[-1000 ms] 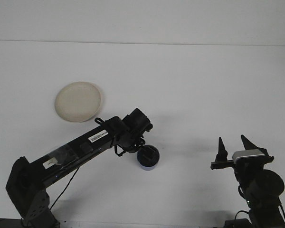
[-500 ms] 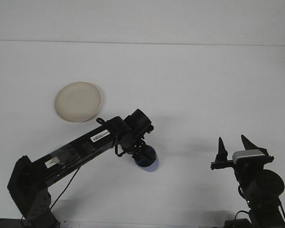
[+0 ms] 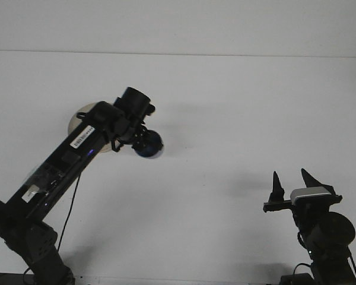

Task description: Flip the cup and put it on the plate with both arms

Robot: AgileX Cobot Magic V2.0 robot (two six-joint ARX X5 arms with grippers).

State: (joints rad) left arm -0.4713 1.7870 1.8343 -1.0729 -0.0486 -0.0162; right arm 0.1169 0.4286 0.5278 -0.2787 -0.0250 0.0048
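A dark blue cup (image 3: 149,144) hangs off the table, tilted, held at the tip of my left gripper (image 3: 141,138), which is shut on it. The left arm reaches up and to the right and covers most of the cream plate (image 3: 77,120), of which only the upper left rim and a bit below the arm show. The cup sits just right of the plate. My right gripper (image 3: 291,181) stands open at the lower right, fingers pointing up, with nothing between them.
A white table (image 3: 237,119) fills the view, with a pale wall behind its far edge. The right arm's base (image 3: 323,237) sits at the bottom right corner.
The left arm has lifted the cup off the table and carried it up and left, from the table's middle to beside the plate. The right arm has not moved.
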